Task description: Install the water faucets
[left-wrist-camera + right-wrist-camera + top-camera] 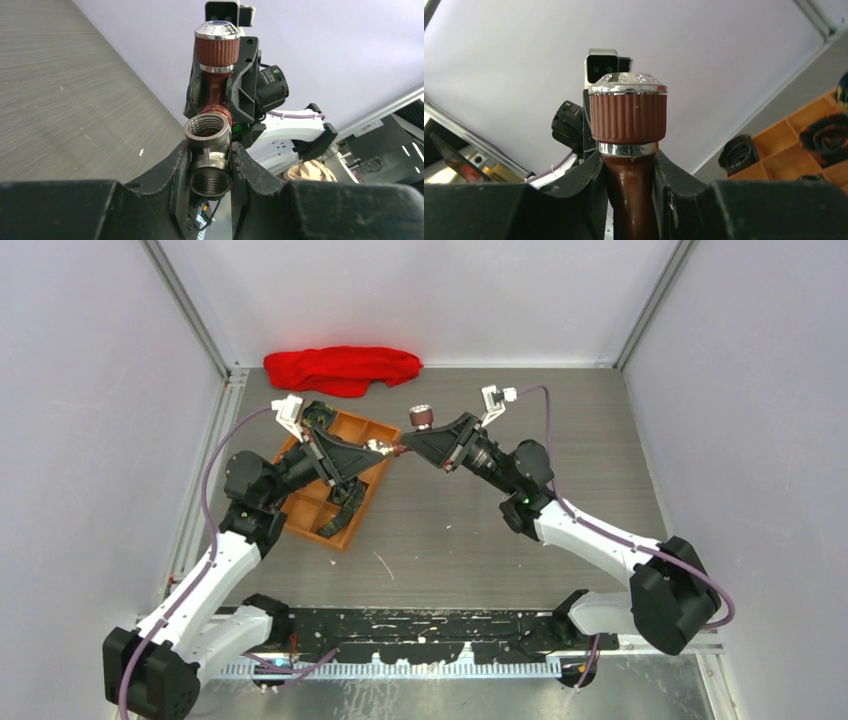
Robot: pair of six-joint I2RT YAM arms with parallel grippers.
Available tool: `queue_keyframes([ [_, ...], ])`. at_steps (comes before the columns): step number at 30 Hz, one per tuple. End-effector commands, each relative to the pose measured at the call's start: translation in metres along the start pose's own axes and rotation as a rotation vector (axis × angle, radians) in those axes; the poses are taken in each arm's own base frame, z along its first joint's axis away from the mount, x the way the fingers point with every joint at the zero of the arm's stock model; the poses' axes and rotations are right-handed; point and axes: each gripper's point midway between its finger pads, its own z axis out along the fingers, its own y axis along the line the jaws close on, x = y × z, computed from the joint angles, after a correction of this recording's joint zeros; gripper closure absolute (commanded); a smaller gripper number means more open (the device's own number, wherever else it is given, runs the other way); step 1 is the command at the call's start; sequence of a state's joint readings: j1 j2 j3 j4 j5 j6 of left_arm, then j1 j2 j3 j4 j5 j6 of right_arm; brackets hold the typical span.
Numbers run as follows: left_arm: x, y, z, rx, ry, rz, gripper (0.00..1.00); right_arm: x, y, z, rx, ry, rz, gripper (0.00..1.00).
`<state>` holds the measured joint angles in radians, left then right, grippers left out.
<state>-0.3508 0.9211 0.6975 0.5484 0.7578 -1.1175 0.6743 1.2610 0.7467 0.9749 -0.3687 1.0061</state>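
Note:
A reddish-brown faucet [420, 420] with a ribbed knob and a silvery cap is held above the table's middle. My right gripper [412, 446] is shut on its body. In the right wrist view the body [630, 195] sits between the fingers and the knob stands above them. My left gripper [368, 448] is shut on a silvery threaded tee fitting [209, 160]. In the left wrist view the faucet [216, 65] stands upright right behind the fitting, and its lower end meets the fitting's far opening. Whether it is threaded in is hidden.
An orange compartment tray [322, 536] with dark coiled straps [345, 502] lies under my left arm; it also shows in the right wrist view [819, 120]. A red cloth [342, 368] lies at the back wall. Grey walls close in both sides.

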Motion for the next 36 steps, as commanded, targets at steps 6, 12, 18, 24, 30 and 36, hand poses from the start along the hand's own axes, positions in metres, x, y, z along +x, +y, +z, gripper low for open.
queue_keyframes([
  [6, -0.01, 0.01, 0.003, 0.007, -0.119, 0.102, 1.0, 0.014, -0.045, -0.003, 0.212, 0.093, 0.349, 1.0],
  [12, 0.002, 0.034, 0.005, -0.044, -0.121, 0.087, 1.0, 0.031, -0.068, -0.008, 0.316, 0.117, 0.521, 1.0],
  [18, 0.017, 0.061, 0.001, -0.111, -0.107, 0.097, 1.0, 0.051, -0.095, -0.018, 0.401, 0.134, 0.81, 1.0],
  [24, 0.023, 0.083, 0.001, -0.17, -0.121, 0.015, 1.0, 0.055, -0.11, -0.032, 0.484, 0.112, 0.771, 0.75],
  [30, 0.022, 0.092, 0.006, -0.164, -0.143, -0.074, 1.0, 0.049, -0.114, -0.041, 0.527, 0.094, 0.656, 0.23],
  [36, 0.019, 0.099, 0.01, -0.136, -0.144, -0.181, 1.0, 0.044, -0.113, -0.048, 0.56, 0.094, 0.547, 0.09],
])
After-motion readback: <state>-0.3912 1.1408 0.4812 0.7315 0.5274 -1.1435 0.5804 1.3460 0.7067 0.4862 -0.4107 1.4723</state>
